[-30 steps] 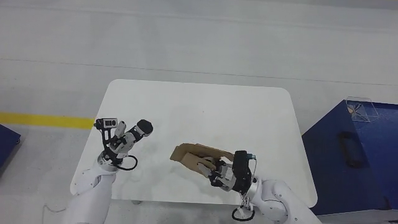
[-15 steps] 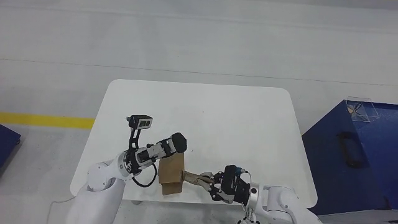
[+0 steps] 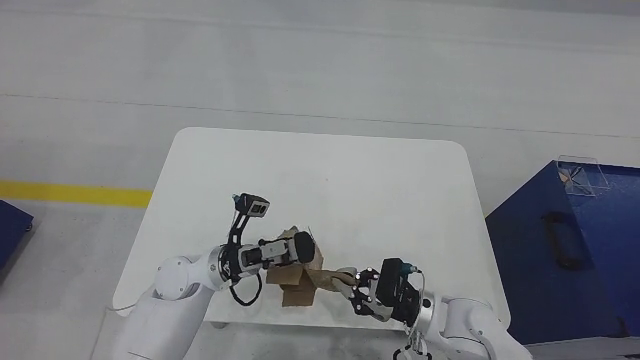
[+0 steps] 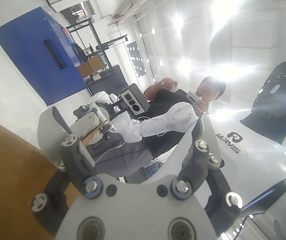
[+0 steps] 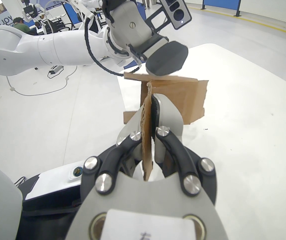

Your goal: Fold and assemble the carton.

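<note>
Pinching one flap of the carton edge-on, the right claw is pressed together on the cardboard. The flap runs back between its fingers toward the wrist. The carton is held up above the tabletop by the right claw close to the edge nearest the robot, between the two arms, with its broad panel upright.

Change over the last second:
1. The left arm has crossed from the left part of the tabletop, where it was well apart from the carton, to a position directly over it.
2. The left claw is spread wide. One dark pad sits at the carton's top edge, apparently touching it. The left wrist view shows brown cardboard just beside one finger, not between the two.
3. The carton, already opened and held up near the same edge, has been turned and shifted a little to the left. The right claw has kept its hold throughout.

Meaning for the task: the blank appears to have been turned and is now braced at two places, pinched at the side and met from above. Folding has probably begun but is at an early stage, since flaps stand out loose at the side and no closed box is formed. The next fold likely depends on the right claw's pinch holding while the left pad pushes down. If the flap slipped, the panel could fall flat.
</note>
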Controlling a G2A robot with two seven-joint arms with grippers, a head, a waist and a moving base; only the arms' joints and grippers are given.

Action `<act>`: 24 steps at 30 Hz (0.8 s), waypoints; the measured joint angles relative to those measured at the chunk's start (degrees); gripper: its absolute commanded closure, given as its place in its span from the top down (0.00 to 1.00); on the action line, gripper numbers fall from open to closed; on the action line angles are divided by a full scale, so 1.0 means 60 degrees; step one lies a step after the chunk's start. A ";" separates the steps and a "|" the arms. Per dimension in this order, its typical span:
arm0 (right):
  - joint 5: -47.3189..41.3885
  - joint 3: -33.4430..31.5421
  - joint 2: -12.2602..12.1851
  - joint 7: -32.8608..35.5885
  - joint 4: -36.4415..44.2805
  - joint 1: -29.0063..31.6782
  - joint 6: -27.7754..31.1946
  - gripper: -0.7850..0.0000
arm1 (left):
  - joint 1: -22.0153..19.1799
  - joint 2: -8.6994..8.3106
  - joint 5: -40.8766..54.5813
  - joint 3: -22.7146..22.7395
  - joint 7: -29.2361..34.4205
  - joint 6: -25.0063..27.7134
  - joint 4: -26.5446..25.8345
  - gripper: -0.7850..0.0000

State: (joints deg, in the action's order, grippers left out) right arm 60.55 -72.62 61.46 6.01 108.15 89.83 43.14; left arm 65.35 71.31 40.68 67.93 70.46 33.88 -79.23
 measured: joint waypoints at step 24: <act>-0.0631 -0.0610 -0.0039 -0.0721 0.0393 0.0499 -0.0487 0.00 | -0.0192 -0.0104 -0.0605 0.0539 -0.0740 0.0387 0.0026 1.00</act>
State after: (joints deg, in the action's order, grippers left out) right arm 56.76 -76.28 61.23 1.68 110.51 92.82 40.22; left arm 64.20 70.68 37.05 71.16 66.02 36.20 -79.08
